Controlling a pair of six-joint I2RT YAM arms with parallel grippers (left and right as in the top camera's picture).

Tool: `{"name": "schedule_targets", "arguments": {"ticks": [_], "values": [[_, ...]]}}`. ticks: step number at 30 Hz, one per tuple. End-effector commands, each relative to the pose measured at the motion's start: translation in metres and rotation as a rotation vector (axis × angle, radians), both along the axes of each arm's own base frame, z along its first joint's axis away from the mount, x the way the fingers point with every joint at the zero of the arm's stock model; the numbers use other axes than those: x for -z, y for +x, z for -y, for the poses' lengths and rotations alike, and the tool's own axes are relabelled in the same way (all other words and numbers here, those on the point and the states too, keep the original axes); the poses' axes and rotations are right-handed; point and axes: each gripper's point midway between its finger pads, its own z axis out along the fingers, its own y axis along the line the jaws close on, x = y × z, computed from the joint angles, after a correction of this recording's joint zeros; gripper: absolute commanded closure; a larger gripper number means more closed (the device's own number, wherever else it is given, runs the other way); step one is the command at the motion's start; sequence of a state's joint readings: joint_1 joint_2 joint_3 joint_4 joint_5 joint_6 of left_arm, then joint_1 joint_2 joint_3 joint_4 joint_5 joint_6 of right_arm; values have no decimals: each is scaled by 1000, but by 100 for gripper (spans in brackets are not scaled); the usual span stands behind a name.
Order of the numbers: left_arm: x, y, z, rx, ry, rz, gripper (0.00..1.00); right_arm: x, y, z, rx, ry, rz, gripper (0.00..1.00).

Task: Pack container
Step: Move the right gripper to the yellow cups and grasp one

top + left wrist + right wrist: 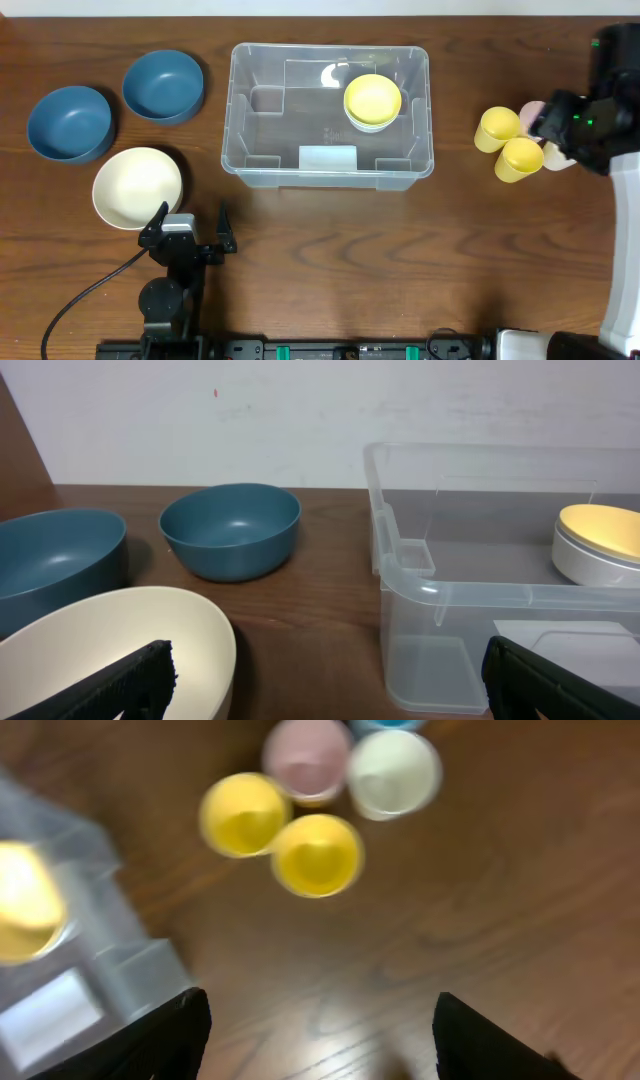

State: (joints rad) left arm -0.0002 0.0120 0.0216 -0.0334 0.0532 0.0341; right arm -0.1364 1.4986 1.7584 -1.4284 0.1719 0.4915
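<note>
Hovering over a tight cluster of cups on the wooden surface, the right jaws stand apart and empty. Nearest below is a yellow cup, just beside a second yellow cup. The clear container sits mid-surface, to their left, stacked bowls in one far corner. Likely best: lower straight over one rim, pinch it cleanly, spare the neighbours. The left jaws rest released beside a cream bowl.

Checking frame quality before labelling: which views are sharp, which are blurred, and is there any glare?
Overhead: sharp, with a small glare spot inside the container. Left wrist: sharp, evenly lit. Right wrist: blurred throughout, cups smeared.
</note>
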Motion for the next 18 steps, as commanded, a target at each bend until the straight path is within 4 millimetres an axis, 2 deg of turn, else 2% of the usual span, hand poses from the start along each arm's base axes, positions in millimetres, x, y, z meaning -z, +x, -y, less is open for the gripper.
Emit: {"name": "schedule_targets", "arguments": {"ticks": [1, 8, 13, 18], "values": [[16, -1, -1, -1, 13, -50, 2, 23, -4, 21, 87, 19, -38, 28], [16, -1, -1, -1, 13, -50, 2, 86, 7, 38, 140, 105, -25, 31], [16, -1, -1, -1, 13, -50, 2, 132, 19, 34, 128, 163, 9, 33], [16, -1, -1, -1, 13, -50, 2, 168, 22, 30, 118, 184, 16, 35]]}}
